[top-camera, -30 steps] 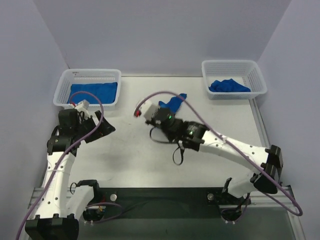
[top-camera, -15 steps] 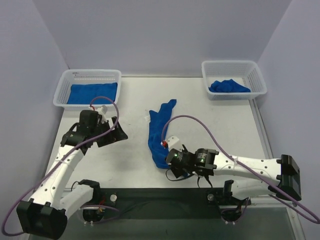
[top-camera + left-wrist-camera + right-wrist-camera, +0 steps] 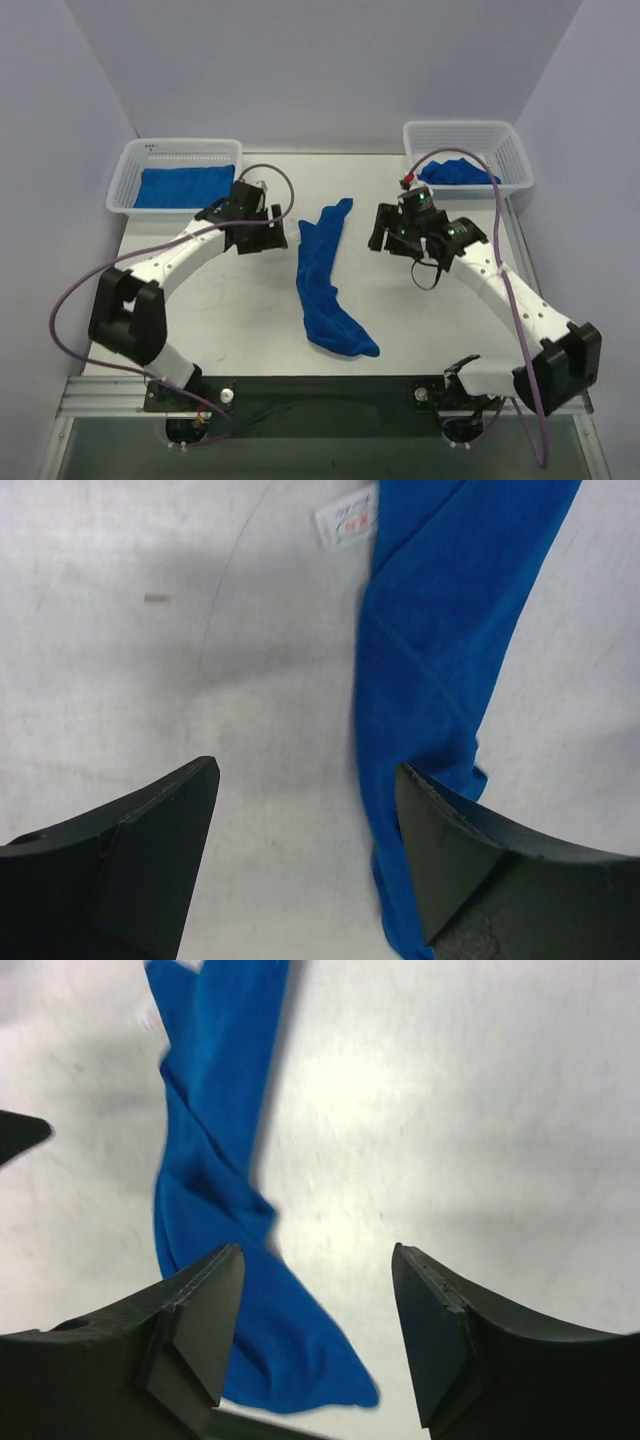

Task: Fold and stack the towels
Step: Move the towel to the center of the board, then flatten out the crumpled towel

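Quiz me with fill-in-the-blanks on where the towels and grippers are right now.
1. The stretched-out towel lies on the table ___ the left gripper and the right gripper.
2. Both grippers stand ___ and hold nothing.
3. The crumpled towel lies in the white basket at the table's far ___ corner.

Missing words: between; open; right.
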